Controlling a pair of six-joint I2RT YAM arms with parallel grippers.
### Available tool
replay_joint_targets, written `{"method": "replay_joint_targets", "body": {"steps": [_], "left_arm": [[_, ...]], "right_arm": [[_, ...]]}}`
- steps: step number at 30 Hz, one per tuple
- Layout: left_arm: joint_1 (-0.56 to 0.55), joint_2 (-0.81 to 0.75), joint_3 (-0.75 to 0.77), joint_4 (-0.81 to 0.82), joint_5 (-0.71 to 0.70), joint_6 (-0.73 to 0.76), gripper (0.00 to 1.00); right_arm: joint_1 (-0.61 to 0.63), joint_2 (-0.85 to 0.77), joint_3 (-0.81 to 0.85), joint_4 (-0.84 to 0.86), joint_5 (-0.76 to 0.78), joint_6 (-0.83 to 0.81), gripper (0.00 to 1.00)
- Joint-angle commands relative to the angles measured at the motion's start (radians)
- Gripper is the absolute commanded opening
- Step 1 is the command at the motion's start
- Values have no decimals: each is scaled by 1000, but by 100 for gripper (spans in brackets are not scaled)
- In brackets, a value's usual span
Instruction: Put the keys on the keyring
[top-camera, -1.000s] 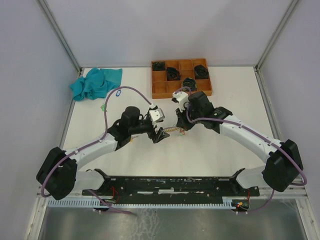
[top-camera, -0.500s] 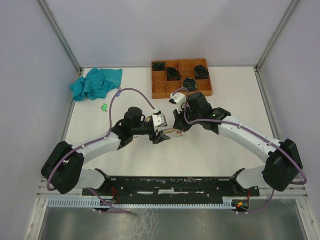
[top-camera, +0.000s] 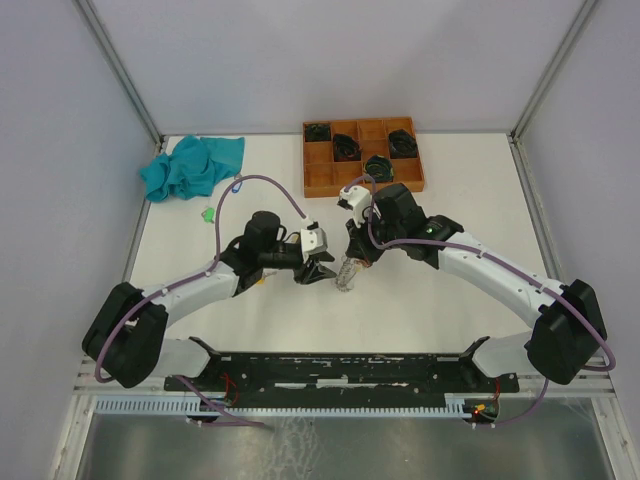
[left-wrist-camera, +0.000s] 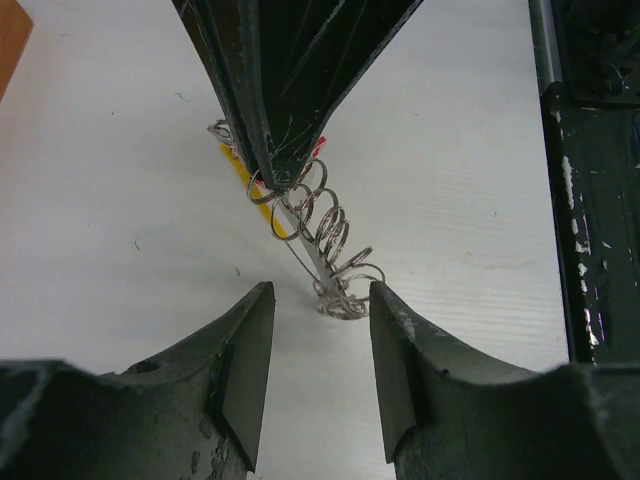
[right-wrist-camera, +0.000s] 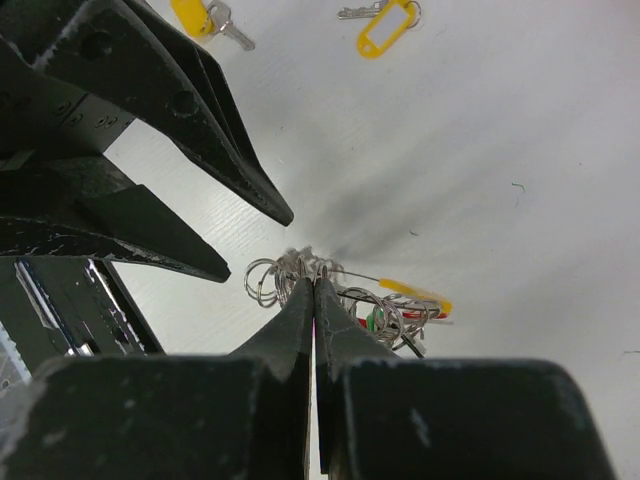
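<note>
Top external view gave me the white table (top-camera: 480, 190) first, both arms reaching inward to meet near its middle. At the far edge sat an orange compartment tray (top-camera: 330, 188) with black coiled bundles in some cells, and a teal cloth (top-camera: 192, 166) lay crumpled at the far left.

From the left wrist camera I saw the left gripper (left-wrist-camera: 320, 300) with its jaws apart, nothing between them, and the low end of the keyring (left-wrist-camera: 325, 235) just ahead of the gap. That keyring was a string of linked wire loops, tilted down to the table. The right gripper (right-wrist-camera: 313, 285) had its jaws pressed together on the upper loops.

Two loose keys (right-wrist-camera: 385, 28) with yellow tags lay on the table well apart from the loops. Another yellow tag (right-wrist-camera: 415, 293) rested against them; whether it was threaded on I could not tell.
</note>
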Motion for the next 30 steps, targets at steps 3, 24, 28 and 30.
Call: {"method": "replay_joint_targets", "body": {"steps": [3,24,28,30], "left_arm": [[-1,41,42,67,47,-41,49],[0,39,-86,422,-68,-281,47],[33,29,-122,512,-53,-327,47],[53,41,-121,533,-34,-348,44]], "right_arm": [[8,-24,53,57,-20,-2,1],[9,12,-87,222,-61,-37,1],[10,6,-134,284,-105,-103,1],[9,2,-153,319,-137,-127,1]]}}
